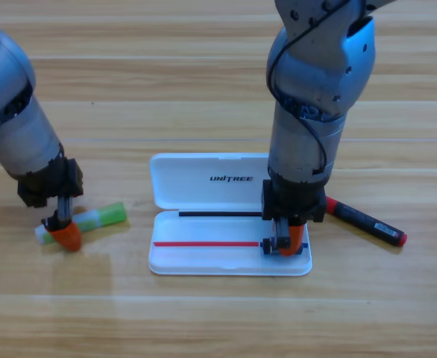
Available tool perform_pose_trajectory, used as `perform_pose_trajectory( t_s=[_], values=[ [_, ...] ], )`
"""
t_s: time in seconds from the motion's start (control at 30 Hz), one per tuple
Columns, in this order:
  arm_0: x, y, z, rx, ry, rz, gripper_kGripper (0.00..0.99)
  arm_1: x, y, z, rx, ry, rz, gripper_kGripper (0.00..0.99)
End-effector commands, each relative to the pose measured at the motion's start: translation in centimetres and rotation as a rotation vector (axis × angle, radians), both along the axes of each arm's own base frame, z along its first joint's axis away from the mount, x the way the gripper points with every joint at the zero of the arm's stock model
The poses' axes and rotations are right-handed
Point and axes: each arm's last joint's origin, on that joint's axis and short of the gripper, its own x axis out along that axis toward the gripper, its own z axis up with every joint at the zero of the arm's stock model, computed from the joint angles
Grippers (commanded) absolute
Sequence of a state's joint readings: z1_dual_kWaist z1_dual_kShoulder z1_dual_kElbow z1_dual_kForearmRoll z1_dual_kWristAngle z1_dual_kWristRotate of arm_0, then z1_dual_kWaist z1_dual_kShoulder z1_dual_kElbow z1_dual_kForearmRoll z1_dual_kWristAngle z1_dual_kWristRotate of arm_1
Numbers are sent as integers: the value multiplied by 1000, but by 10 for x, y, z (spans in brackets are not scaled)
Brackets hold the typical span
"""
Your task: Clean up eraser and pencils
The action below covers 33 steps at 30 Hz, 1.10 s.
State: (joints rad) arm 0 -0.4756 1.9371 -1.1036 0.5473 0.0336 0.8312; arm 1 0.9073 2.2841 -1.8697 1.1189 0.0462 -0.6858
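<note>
The 2 arms are grey, rounded cylinders with black joints. A black cable loops down the right arm [308,112]. Each ends in a black gripper block with orange jaws.

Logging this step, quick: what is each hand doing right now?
Left hand: down on the green pencil; grip cannot be told.
Right hand: down inside the white case; grip cannot be told.

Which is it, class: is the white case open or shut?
Open: the white case lies flat, lid folded back, with the right gripper inside its tray.
</note>
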Motion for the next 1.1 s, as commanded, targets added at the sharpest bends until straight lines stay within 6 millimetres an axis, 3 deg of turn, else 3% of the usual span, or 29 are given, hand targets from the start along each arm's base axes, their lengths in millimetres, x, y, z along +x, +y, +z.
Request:
perform_pose_trajectory(
  t_s=[0.03,0.1,0.13,0.2,0.27,0.5,0.6,0.8,0.97,1.03,1.1],
  values=[
    [2,3,-19,28,44,18,844,-5,4,-25,-70,42,13,0],
    [2,3,-20,29,45,16,808,-5,4,-24,-68,41,13,0],
    [2,2,-20,29,45,15,805,-6,4,-23,-67,40,11,144],
    [2,2,-20,28,47,13,762,-6,4,-22,-65,38,10,601],
    [1,2,-21,29,50,10,724,-7,3,-18,-60,34,10,810],
    [-1,1,-23,34,58,2,666,-23,-17,26,-1,22,10,873],
    [-2,1,-23,34,60,-7,580,-35,-32,52,23,25,11,874],
    [-5,2,-20,33,53,-40,298,-60,-76,77,28,35,-7,874],
    [-10,5,2,7,1,-40,17,-49,-102,75,-11,32,-114,874],
    [-14,2,18,-4,-23,-47,0,-36,-106,64,-32,51,-165,894],
    [-17,-4,37,-4,-28,-61,0,-19,-105,50,-47,69,-208,979]
  ],
)
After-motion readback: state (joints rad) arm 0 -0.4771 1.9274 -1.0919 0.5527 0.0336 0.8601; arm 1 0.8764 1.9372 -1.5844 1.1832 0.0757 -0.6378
